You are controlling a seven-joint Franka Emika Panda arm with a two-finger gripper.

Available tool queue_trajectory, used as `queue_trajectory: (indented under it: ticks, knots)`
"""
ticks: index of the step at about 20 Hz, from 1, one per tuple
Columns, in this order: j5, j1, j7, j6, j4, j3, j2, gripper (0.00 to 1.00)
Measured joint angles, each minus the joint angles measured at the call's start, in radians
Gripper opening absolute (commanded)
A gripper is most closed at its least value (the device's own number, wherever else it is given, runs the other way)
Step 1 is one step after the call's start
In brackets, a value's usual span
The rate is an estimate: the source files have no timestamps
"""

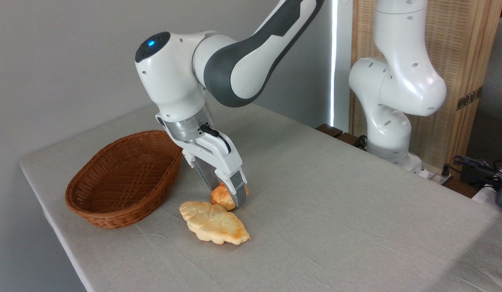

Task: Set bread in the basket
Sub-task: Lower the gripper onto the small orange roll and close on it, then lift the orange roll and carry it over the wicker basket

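The bread [221, 197], a small golden-orange bun, rests on the table just right of the basket. My gripper [223, 191] is tilted down over it with one finger on each side. The near fingertip [239, 195] covers part of the bun and the far finger [204, 175] stands behind it, the gripper still open around it. The basket [125, 178], oval brown wicker, stands to the left with nothing in it, its right rim a short way from the gripper.
A flat pale leaf-shaped loaf [213, 222] lies right in front of the bun, touching it or nearly so. The arm's white base [390, 134] stands at the table's back right. The table's left edge runs close beside the basket.
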Motion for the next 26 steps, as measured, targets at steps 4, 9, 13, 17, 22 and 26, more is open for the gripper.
queue_trajectory:
  ticks: [4,9,13,17,22,26]
  knots:
    - [0.0,0.0,0.0,0.0,0.0,0.0,0.0,0.46]
    - [0.0,0.0,0.0,0.0,0.0,0.0,0.0,0.46]
    - [0.0,0.0,0.0,0.0,0.001,0.0,0.0,0.46]
    - [0.0,0.0,0.0,0.001,0.017,0.0,-0.003,0.45]
    - [-0.062,-0.001,0.0,0.001,0.104,0.0,-0.023,0.44]
    - [-0.152,-0.003,0.0,0.003,0.174,-0.004,-0.028,0.45]
